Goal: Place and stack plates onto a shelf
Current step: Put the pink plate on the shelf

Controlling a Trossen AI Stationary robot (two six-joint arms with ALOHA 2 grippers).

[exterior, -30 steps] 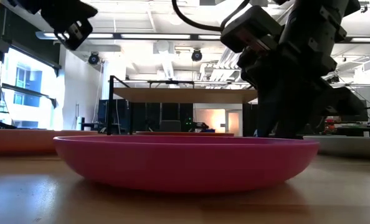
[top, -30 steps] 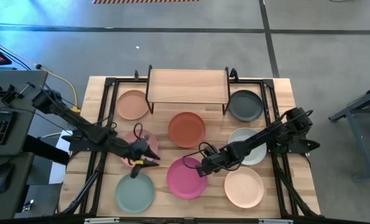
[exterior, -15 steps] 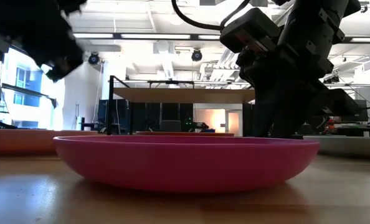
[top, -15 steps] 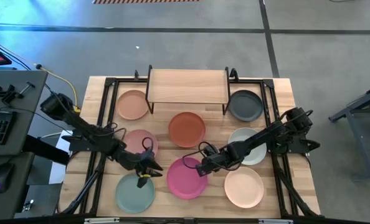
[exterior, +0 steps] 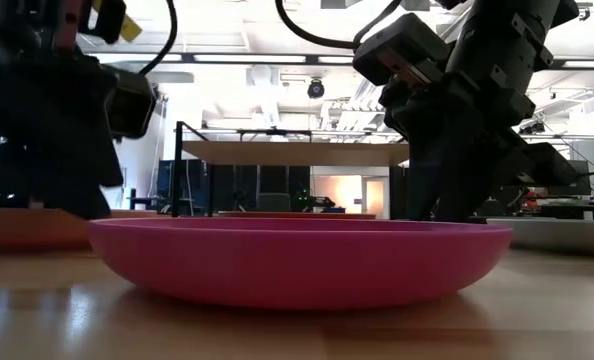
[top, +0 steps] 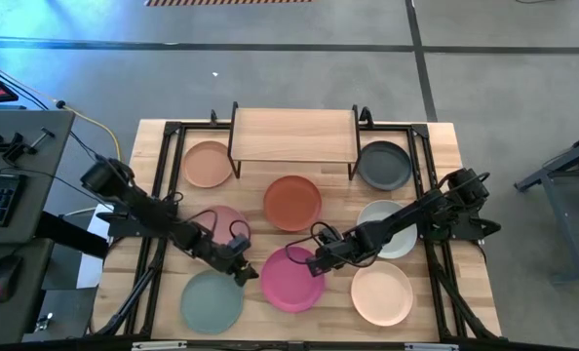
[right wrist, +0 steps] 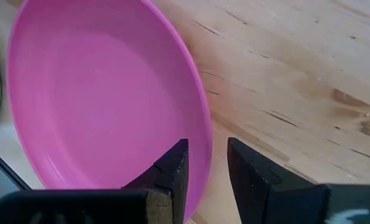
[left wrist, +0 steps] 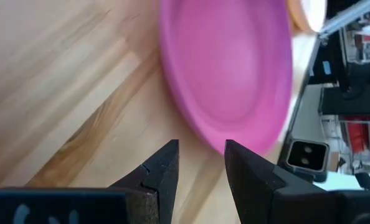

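My grippers stood open, empty, flanking the magenta plate, frame's lower centre; stiff, slick—I'd pinch its rim.

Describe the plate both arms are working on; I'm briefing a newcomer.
Find the shelf at the table's far edge, then go past the terracotta plate toward the near edge. The magenta plate sits there between sage green and cream; it is the most vivid.

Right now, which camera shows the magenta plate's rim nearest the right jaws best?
The right wrist view: the round matte magenta plate fills about its left half, its rim running between the open jaws of the right gripper. The high view shows the whole plate, small; the low view its side; the left wrist view its opposite edge.
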